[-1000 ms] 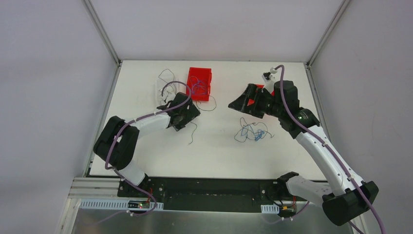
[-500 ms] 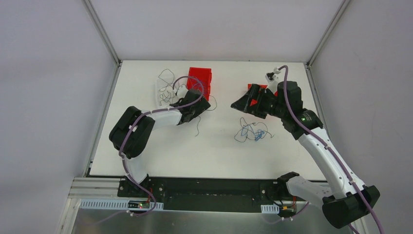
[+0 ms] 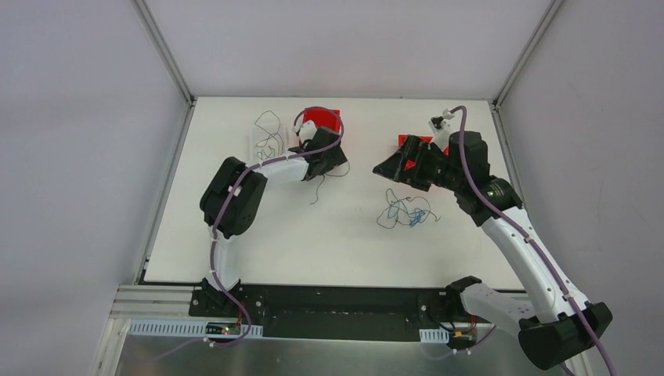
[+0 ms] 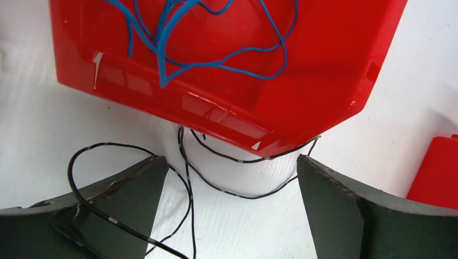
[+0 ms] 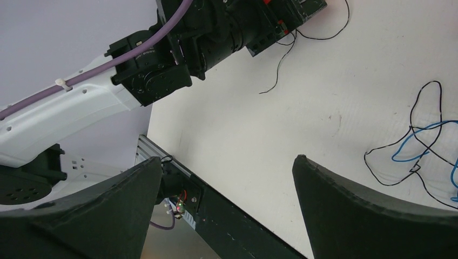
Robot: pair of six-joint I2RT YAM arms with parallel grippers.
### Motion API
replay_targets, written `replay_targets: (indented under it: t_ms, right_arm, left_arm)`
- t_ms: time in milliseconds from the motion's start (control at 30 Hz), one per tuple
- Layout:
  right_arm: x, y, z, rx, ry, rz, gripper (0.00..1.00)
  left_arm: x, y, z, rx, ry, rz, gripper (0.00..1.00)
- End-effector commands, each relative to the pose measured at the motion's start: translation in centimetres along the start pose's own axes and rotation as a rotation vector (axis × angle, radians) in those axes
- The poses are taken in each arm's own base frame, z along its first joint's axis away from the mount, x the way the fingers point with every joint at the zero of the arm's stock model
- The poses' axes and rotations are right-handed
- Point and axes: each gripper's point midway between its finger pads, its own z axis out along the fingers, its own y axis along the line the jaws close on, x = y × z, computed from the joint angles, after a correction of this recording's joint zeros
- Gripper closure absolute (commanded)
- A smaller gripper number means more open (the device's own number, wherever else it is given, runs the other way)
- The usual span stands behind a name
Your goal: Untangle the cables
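A white table (image 3: 258, 251) boxed in by pale walls (image 3: 78, 157): your left gripper (image 4: 229, 162) stands at the near wall of a red bin (image 4: 324, 81). Its claw is spread wide and grips nothing, though a loose black wire (image 4: 237, 195) lies on the table between the fingers and loops over the left one. Blue wires (image 4: 162, 59) lie coiled inside the bin. Your right gripper (image 5: 227, 162) hangs above the table near a second red bin (image 3: 410, 142), its claw equally wide and empty. The main knot (image 3: 405, 211) of blue and black cables rests on the table close by, on the side toward the arm bases and well apart from the left arm.

The step in hand looks like sorting freed strands, with the black wire next. To take it, you would need to bring the fingertips right down to the surface and close on a stretch clear of the bin's lip, since the wire is hair-fine and could slip out. The knot appears still tangled.

No brand, label or writing can be read; small pale bands mark the black wire, too small to make out.
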Motion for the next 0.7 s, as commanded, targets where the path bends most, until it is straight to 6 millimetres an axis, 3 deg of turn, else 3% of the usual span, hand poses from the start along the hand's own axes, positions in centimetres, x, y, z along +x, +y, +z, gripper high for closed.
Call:
replay_targets:
  t_ms: [0, 133, 300, 467, 667]
  right_arm:
    - [-0.9, 1.3, -1.1, -0.042, -0.028, -0.028, 0.05]
    - [-1.0, 1.3, -1.0, -0.042, -0.028, -0.028, 0.05]
    - [-1.1, 1.5, -1.1, -0.046, -0.033, -0.027, 0.05]
    - [-1.2, 1.5, -1.4, -0.044, -0.043, -0.030, 0.05]
    - [-1.2, 1.6, -1.5, -0.051, -0.041, -0.025, 0.06]
  left_arm:
    - [1.4, 1.6, 0.6, -0.088, 0.043, 0.126, 0.05]
    - [2.0, 0.2, 0.9, -0.060, 0.060, 0.171, 0.07]
    - [3.4, -0.4, 1.3, -0.054, 0.116, 0.239, 0.24]
    - [4.0, 0.6, 1.2, -0.116, 0.166, 0.296, 0.54]
    - [5.5, 1.4, 1.9, -0.159, 0.264, 0.379, 1.00]
